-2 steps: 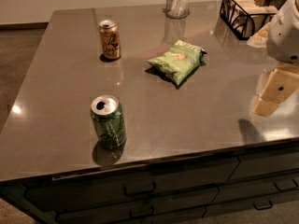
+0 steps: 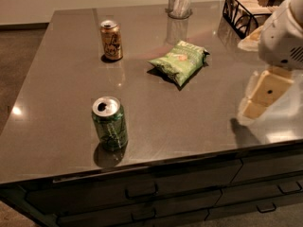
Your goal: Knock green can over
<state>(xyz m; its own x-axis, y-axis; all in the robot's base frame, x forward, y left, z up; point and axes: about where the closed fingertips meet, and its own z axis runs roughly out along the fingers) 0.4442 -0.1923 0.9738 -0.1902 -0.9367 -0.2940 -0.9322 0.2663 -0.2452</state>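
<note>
The green can stands upright near the front edge of the grey countertop, towards the left. It is dark green with pale streaks and has a silver top with an open tab hole. My gripper hangs at the right edge of the view, above the counter's right side, far to the right of the can. Its pale fingers point down and to the left, and nothing shows between them.
A gold-orange can stands at the back left. A flat green chip bag lies mid-counter. A clear glass container and a black wire basket stand at the back. Drawers run below the front edge.
The view has not shifted, but the arm at the right looks a little nearer and larger. The cans and the bag have not moved.
</note>
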